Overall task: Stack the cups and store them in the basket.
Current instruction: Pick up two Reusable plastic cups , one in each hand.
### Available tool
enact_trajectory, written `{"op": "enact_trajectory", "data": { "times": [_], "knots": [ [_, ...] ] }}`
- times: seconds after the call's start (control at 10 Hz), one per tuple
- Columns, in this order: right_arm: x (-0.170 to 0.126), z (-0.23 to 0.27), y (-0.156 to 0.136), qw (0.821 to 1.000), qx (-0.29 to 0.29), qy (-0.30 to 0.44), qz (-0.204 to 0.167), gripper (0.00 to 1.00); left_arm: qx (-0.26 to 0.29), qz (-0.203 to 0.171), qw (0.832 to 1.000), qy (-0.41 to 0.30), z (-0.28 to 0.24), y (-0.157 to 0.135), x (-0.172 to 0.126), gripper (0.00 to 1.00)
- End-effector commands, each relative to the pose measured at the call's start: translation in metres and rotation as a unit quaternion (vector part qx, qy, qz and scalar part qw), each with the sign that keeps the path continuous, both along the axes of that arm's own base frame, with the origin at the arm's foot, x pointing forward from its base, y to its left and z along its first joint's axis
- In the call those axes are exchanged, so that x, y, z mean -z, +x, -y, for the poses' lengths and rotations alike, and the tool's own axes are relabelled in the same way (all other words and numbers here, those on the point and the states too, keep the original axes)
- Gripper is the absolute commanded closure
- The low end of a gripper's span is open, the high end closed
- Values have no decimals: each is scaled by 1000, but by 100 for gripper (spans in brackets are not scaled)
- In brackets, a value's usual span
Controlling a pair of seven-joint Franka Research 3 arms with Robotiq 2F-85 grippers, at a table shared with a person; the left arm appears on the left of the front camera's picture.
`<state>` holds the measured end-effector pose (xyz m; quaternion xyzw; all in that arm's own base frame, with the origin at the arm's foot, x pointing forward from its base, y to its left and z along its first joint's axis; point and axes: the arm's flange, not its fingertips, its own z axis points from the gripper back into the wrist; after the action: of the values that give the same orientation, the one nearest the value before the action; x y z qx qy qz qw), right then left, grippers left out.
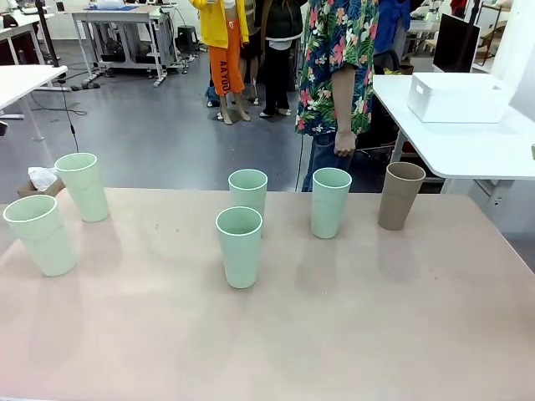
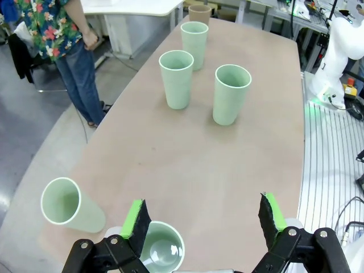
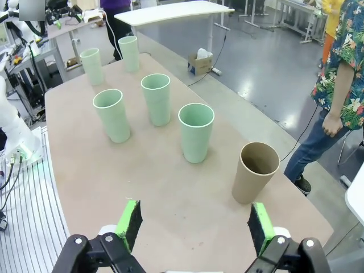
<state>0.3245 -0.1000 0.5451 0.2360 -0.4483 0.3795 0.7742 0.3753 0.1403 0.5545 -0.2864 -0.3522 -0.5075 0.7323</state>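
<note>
Several mint green cups stand upright on the beige table [image 1: 351, 334]: two at the left [image 1: 39, 234] [image 1: 83, 186], three near the middle [image 1: 239, 246] [image 1: 248, 194] [image 1: 331, 202]. A tan-brown cup [image 1: 400, 195] stands at the right. The white basket [image 1: 458, 96] sits on a separate white table at the back right. My left gripper [image 2: 203, 219] hangs open above the table's left end, a mint cup [image 2: 162, 247] just under its left finger and another cup [image 2: 67, 206] beside it. My right gripper [image 3: 195, 227] is open, with the tan cup [image 3: 256, 172] ahead of its right finger.
A person in a flowered shirt [image 1: 338, 67] stands at the far edge, hands down. A tissue box [image 1: 40, 180] sits beyond the far left corner. Bare tabletop stretches along the near side.
</note>
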Motion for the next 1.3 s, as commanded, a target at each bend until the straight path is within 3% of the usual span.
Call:
{"op": "enact_trajectory", "data": {
  "times": [0.0, 1.2],
  "knots": [
    [-2, 1, 1, 1000, -6, 5, 12, 0, 5, 4, 1000, -5, 0, -1, 0, 0],
    [-2, 1, 1, 1000, -6, 5, 12, 0, 5, 4, 1000, -5, 0, -1, 0, 0]
  ]
}}
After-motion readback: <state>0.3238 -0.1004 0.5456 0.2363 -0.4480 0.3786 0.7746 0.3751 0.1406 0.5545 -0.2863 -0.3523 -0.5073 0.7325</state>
